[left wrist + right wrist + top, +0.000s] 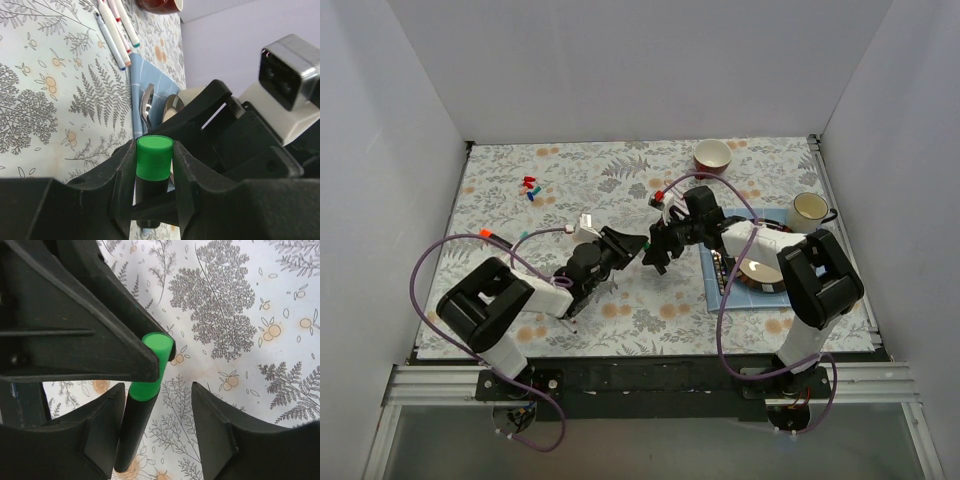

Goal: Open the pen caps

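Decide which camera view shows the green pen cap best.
The left wrist view: the green cap sits unobstructed, pinched in the left claw. The right wrist view shows it partly covered; the top view hides it.

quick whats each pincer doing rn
Left pincer: shut on the green cap.
Right pincer: open, its fingers either side of the pen, not clamping it.

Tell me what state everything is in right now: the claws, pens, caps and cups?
left claw: shut on the green cap.
right claw: open, fingers either side of the dark pen.
green cap: on its pen.
dark pen: capped, held at its cap end.
loose caps: off, lying on the table.
white pens: lying flat together.
red cup: upright.
white mug: upright.
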Robot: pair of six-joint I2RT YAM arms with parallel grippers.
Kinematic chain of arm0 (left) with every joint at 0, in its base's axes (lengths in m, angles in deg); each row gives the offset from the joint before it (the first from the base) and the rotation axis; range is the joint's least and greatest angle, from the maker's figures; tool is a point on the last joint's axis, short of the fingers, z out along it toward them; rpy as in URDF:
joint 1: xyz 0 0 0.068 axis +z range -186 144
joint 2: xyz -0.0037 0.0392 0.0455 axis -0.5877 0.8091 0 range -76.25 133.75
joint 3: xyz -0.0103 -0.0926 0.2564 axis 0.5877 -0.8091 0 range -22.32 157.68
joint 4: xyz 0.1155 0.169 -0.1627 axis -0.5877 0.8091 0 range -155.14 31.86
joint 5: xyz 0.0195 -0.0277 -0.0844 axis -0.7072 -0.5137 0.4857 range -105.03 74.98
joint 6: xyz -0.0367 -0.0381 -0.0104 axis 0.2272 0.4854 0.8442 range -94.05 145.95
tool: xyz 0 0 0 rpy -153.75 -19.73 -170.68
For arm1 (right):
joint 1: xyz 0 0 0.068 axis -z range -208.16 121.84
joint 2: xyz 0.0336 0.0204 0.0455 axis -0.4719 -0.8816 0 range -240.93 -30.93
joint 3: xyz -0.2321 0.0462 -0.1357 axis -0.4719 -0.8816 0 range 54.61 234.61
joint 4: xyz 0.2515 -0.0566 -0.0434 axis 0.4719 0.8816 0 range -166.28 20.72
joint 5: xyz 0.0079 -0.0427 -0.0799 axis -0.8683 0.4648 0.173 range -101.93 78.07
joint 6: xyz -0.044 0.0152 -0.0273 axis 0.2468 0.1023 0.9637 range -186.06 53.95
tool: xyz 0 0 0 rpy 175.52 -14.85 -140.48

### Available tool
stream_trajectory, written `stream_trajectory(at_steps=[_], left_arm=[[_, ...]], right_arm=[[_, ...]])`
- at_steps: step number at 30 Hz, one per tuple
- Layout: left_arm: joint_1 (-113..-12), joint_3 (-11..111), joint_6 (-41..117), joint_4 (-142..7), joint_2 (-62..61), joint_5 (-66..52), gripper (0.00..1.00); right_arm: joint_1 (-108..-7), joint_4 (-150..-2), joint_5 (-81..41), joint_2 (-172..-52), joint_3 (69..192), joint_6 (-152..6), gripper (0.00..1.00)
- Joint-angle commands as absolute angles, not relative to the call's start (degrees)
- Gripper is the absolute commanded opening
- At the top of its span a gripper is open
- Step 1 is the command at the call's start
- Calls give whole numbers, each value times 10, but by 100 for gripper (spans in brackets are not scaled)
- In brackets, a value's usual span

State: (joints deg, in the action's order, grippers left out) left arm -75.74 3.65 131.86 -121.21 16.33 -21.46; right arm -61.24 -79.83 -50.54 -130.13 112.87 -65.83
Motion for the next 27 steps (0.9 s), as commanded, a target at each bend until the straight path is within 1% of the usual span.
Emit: stream_trajectory(at_steps=[1, 4, 6, 10, 11, 12, 13, 14, 15, 16, 17, 19, 21, 23, 24, 27], left_arm=[[-780, 47, 1326, -1181, 134, -331, 0], [-789, 48, 1326, -1158, 118, -373, 0], [-790, 48, 1323, -1152, 112, -382, 0], [-790, 47, 1316, -1158, 105, -371, 0], [-790, 47, 1311, -1167, 107, -364, 0], [-790, 45, 1306, -1175, 109, -357, 7], [-790, 41, 1304, -1187, 110, -348, 20], [-790, 39, 1299, -1196, 111, -329, 40], [-790, 38, 1291, -1205, 113, -314, 48], [-790, 32, 1280, -1226, 111, -301, 52], [-789, 26, 1249, -1244, 109, -261, 55], [-789, 7, 1211, -1305, 94, -229, 61], [-783, -29, 1182, -1328, 75, -194, 67], [-772, -60, 1169, -1354, 48, -162, 68], [-759, -69, 1163, -1364, 41, -115, 69], [-724, -93, 1169, -1434, 40, -42, 68]], right_arm=[[-618, -787, -488, -1323, 1146, -666, 59], [-622, -780, -484, -1319, 1149, -662, 57], [-623, -773, -486, -1320, 1155, -662, 51], [-623, -764, -508, -1324, 1167, -646, 2], [-623, -764, -511, -1323, 1170, -646, 1], [-623, -764, -515, -1321, 1172, -644, 1], [-623, -764, -525, -1319, 1173, -641, 1], [-622, -749, -532, -1317, 1172, -639, 1], [-620, -748, -543, -1313, 1173, -638, 1], [-618, -747, -577, -1312, 1174, -630, 1], [-610, -744, -602, -1313, 1175, -620, 1], [-603, -730, -668, -1314, 1179, -603, 1], [-588, -735, -717, -1313, 1174, -598, 1], [-585, -749, -769, -1309, 1165, -599, 1], [-585, -751, -782, -1309, 1164, -602, 1], [-585, -790, -832, -1311, 1154, -637, 1]])
